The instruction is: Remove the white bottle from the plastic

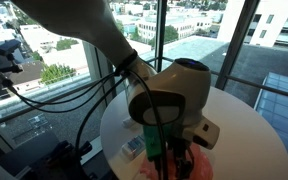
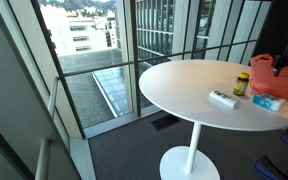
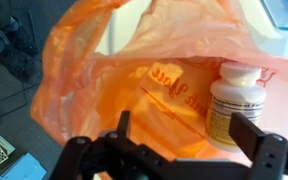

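Observation:
In the wrist view an orange translucent plastic bag [image 3: 134, 80] lies open, with a white bottle [image 3: 237, 100] with a printed label standing inside its mouth at the right. My gripper [image 3: 184, 135] is open just in front of the bag, and the bottle sits close inside the right finger, not clamped. In an exterior view the gripper [image 1: 169, 150] hangs low over the orange bag [image 1: 179, 170] on the round white table [image 1: 244, 130]. In an exterior view the bag [image 2: 264, 66] shows at the table's far right; the white bottle is hidden there.
A yellow bottle with a yellow cap [image 2: 242, 83], a white tube [image 2: 222, 98] and a blue box [image 2: 268, 101] lie on the table [image 2: 184, 85] near the bag. The blue box also shows beside the gripper [image 1: 134, 148]. Glass walls surround the table.

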Motion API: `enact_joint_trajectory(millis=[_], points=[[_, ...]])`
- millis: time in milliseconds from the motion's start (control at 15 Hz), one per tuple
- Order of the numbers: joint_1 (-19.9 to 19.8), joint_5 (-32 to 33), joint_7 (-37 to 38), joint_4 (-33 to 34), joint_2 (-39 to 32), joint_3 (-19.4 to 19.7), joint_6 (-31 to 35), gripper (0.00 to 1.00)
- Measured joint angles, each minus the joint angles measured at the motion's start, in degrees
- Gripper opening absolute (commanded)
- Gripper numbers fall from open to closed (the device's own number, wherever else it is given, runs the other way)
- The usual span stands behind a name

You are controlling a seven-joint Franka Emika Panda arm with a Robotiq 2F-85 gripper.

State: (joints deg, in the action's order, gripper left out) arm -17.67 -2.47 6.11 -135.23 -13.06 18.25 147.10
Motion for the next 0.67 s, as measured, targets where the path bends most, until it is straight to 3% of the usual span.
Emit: enact_joint_trajectory(millis=[667], points=[[0.6, -4.7, 0.6, 5.1, -6.1, -3.2, 0.1, 1.00]])
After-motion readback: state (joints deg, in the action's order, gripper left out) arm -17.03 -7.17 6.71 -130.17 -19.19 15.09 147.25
